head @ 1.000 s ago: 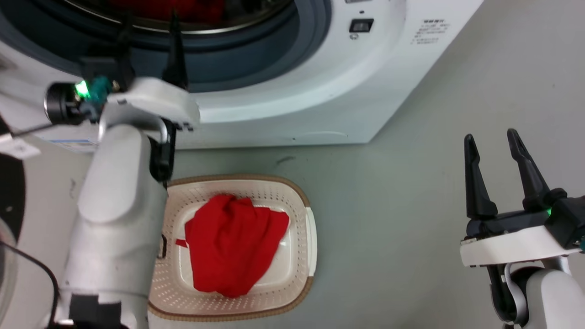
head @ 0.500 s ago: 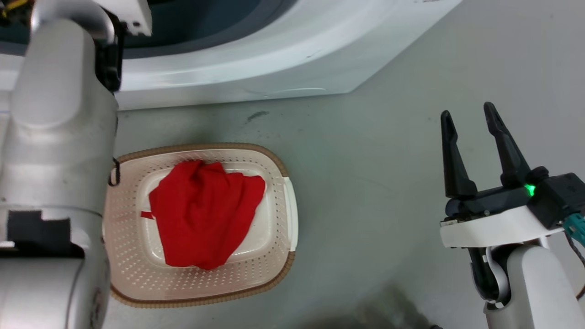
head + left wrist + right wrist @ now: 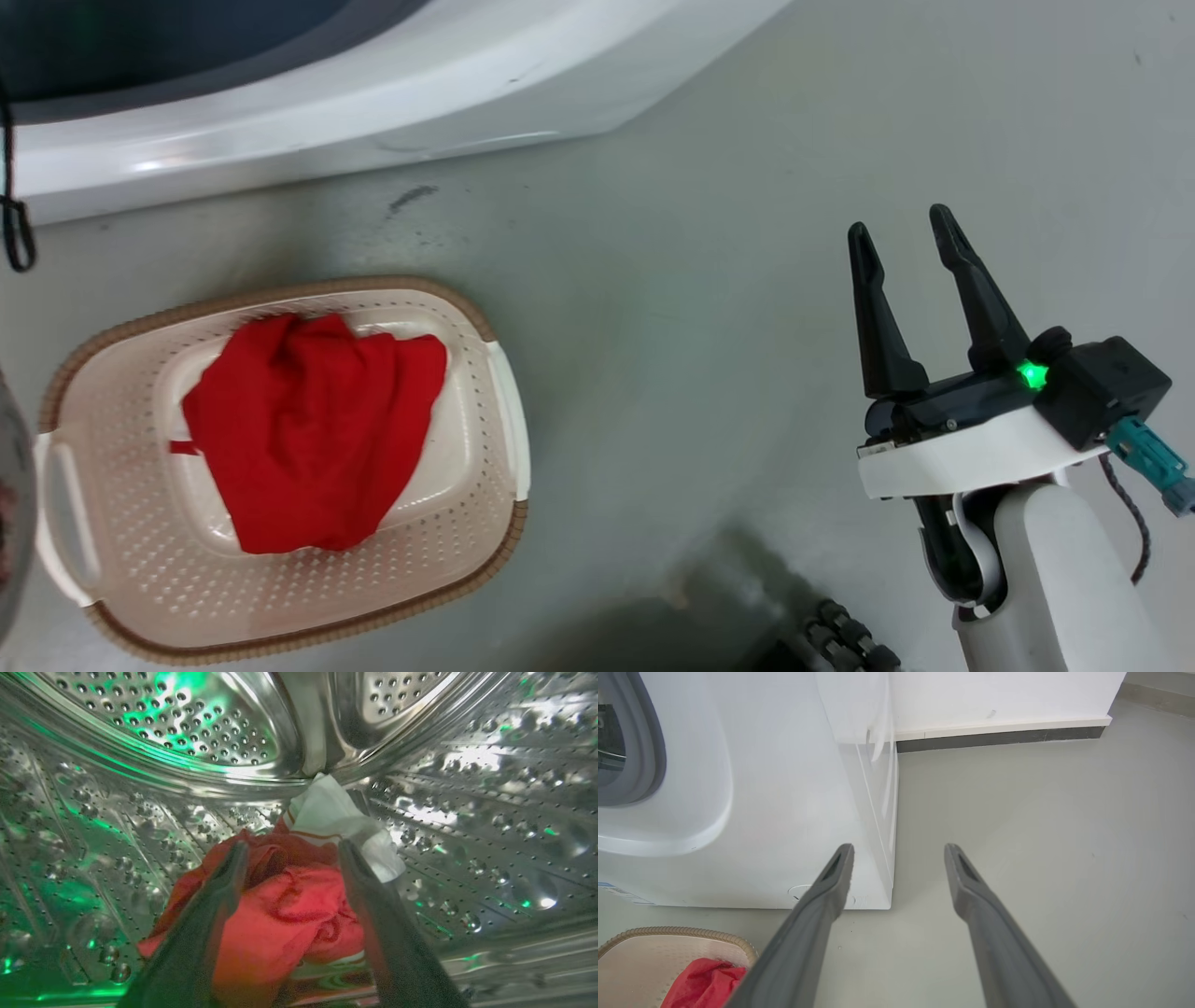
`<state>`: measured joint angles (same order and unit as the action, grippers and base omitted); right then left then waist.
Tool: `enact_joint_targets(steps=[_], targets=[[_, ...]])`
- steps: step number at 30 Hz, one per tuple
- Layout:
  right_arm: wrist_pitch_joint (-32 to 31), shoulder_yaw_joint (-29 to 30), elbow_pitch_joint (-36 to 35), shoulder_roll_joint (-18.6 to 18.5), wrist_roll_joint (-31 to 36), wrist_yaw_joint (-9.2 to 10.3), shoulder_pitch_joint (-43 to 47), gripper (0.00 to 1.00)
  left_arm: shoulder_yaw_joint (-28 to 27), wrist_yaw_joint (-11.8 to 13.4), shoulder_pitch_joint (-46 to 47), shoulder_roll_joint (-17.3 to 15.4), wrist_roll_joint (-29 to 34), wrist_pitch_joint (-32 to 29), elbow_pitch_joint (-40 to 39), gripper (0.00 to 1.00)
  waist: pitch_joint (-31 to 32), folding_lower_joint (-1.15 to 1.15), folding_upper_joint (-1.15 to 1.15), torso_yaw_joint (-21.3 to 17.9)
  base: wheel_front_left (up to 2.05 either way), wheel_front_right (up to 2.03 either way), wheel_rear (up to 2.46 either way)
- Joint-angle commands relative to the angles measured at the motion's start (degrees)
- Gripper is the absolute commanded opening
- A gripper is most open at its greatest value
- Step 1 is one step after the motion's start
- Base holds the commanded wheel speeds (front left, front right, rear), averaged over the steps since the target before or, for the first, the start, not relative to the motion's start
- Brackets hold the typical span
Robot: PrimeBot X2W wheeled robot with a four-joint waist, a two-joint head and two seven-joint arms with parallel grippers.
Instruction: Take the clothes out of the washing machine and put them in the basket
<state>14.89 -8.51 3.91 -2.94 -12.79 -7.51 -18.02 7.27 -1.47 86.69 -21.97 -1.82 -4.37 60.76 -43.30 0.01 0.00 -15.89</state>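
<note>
No legible text, brand or number; sticker (image 3: 623,895) low on the washing machine (image 3: 784,812) front, blurred beyond legibility.

The basket (image 3: 513,439) sits on the floor (image 3: 700,280) in front of the washing machine (image 3: 373,103), with one garment (image 3: 308,439) lying in its middle. The right gripper (image 3: 898,220) hangs over the floor well to the right of the basket, off the machine's front corner, and a wall (image 3: 994,695) runs behind the machine. Inside the drum (image 3: 140,788), the left gripper (image 3: 294,843) points at a heap of clothes (image 3: 289,914) on the drum's bottom, one finger to each side of it.
</note>
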Motion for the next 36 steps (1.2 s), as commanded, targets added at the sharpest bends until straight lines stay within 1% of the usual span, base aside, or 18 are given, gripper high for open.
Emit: enact_joint_targets(steps=[1, 2, 3, 5, 11, 20, 21, 22, 24, 27, 30, 33, 36], targets=[[0.33, -0.49, 0.31, 0.12, -0.71, 0.04, -1.39, 1.0, 0.31, -0.07, 1.58, -0.96, 0.41, -1.7, 0.78, 1.0, -1.7, -0.01, 0.0, -1.75, 0.0, 0.0, 0.0], [0.33, -0.49, 0.31, 0.12, -0.71, 0.04, -1.39, 1.0, 0.31, -0.07, 1.58, -0.96, 0.41, -1.7, 0.78, 1.0, -1.7, -0.01, 0.0, -1.75, 0.0, 0.0, 0.0], [0.36, -0.95, 0.09, 0.12, -1.32, 0.04, -1.53, 1.0, 0.98, -0.22, 2.89, -2.02, 1.04, -4.14, 1.67, 1.0, -2.45, -0.01, 0.0, -2.57, 0.0, 0.0, 0.0], [0.29, -1.15, -0.14, 0.12, -1.52, 0.04, -1.6, 1.0, 1.1, -0.3, 3.57, -2.34, 1.03, -5.08, 1.85, 1.0, -2.85, -0.01, 0.0, -2.9, 0.0, 0.0, 0.0], [0.29, -2.48, -1.35, 0.11, -2.75, 0.04, -1.47, 1.0, 2.2, 0.35, 6.22, -4.73, 1.9, -11.98, 3.37, 1.0, -4.73, -0.01, 0.0, -4.53, 0.0, 0.0, 0.0], [0.29, -3.79, -2.07, 0.11, -3.62, 0.04, -0.08, 1.0, 2.96, 1.49, 7.49, -6.49, 1.89, -22.06, 4.43, 1.0, -5.97, -0.01, 0.0, -5.69, 0.0, 0.0, 0.0], [0.3, -3.94, -2.11, 0.11, -3.79, 0.04, -0.06, 1.0, 2.89, 1.61, 7.44, -6.6, 1.7, -23.15, 4.53, 0.92, -5.98, -0.01, 0.0, -5.8, 0.0, 0.0, 0.0], [0.29, -4.01, -2.2, 0.11, -3.92, 0.04, -0.08, 1.0, 2.9, 1.95, 7.44, -6.71, 1.69, -23.96, 4.41, 0.46, -5.98, -0.01, 0.0, -5.87, 0.0, 0.0, 0.0], [0.3, -4.26, -2.3, 0.11, -4.13, 0.04, -0.1, 1.0, 3.06, 2.2, 7.39, -6.98, 1.6, -25.08, 3.75, 0.0, -5.96, -0.01, 0.0, -6.05, 0.0, 0.0, 0.0], [0.31, -4.42, -2.3, 0.11, -4.44, 0.04, 0.1, 1.0, 3.16, 3.08, 6.67, -7.26, 1.45, -24.82, 2.0, 0.0, -5.66, -0.01, 0.0, -6.18, 0.0, 0.0, 0.0], [0.3, -4.54, -2.3, 0.11, -4.52, 0.04, 0.15, 1.0, 3.29, 4.03, 5.73, -7.71, 1.46, -22.7, -0.54, 0.0, -5.38, -0.01, 0.0, -6.18, 0.0, 0.0, 0.0], [0.3, -4.44, -2.13, 0.1, -4.64, 0.04, -0.02, 1.0, 3.48, 4.91, 4.36, -8.12, 1.42, -19.26, -3.42, 0.0, -4.85, -0.01, 0.0, -6.07, 0.0, 0.0, 0.0], [0.3, -4.21, -1.79, 0.11, -4.46, 0.04, -0.28, 1.0, 2.92, 5.95, 2.22, -8.16, 0.71, -14.3, -6.09, 0.0, -3.88, -0.01, 0.0, -5.77, 0.0, 0.0, 0.0]])
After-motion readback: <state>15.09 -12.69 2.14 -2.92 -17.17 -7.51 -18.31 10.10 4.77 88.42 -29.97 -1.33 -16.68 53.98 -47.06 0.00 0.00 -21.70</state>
